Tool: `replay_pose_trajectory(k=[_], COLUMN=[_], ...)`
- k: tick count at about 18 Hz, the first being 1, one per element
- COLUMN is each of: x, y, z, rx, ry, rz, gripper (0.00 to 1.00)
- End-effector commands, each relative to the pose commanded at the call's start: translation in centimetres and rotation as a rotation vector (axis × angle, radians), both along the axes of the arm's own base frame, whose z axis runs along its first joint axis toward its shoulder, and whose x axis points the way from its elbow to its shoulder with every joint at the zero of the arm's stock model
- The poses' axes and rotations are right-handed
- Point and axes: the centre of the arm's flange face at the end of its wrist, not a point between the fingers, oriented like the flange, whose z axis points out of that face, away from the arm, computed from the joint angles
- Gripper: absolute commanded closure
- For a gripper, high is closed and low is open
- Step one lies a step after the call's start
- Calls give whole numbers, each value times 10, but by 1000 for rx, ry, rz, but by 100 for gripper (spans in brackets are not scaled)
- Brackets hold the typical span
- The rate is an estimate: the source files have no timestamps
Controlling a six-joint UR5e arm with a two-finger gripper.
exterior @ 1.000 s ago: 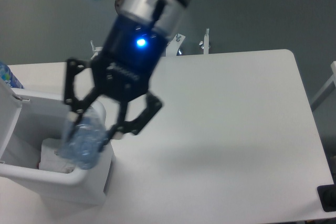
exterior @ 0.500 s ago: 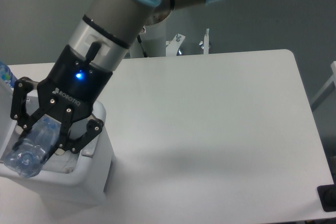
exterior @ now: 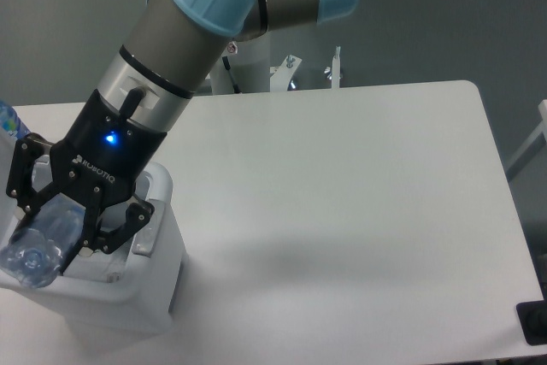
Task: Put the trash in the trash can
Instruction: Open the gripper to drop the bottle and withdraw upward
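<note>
Since 0.5 s ago I've shifted a bit further left & lower over the trash can (exterior: 128,297), bottle moving w/ me. My gripper (exterior: 58,230) is closed round the crushed clear plastic bottle (exterior: 38,241), which lies betw. my fingers, lower end poking out down-left above the can's opening. Can sits at the table (exterior: 359,211) left edge; its left side is cut off by the frame. Paper wrapper: can't make it out, my claw covers the can's inside.
</note>
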Motion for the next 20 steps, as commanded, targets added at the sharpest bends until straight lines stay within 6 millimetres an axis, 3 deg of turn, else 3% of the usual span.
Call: replay_pose_trajectory(k=[1,5,7,12,14,18,20], x=[1,-9,-51,-132,-166,-203,-208], y=[-1,-13,-34,-74,-89,-118,-125], z=[2,-15,-23,-37,-63,-109,-127], rx=[2,-29,-38,-44,-65,-114,-197], ry=[1,-22,-38,-54,-39,80,150], rz=[1,23,88,204,223,183,183], gripper=[0,0,0,0,0,0,0])
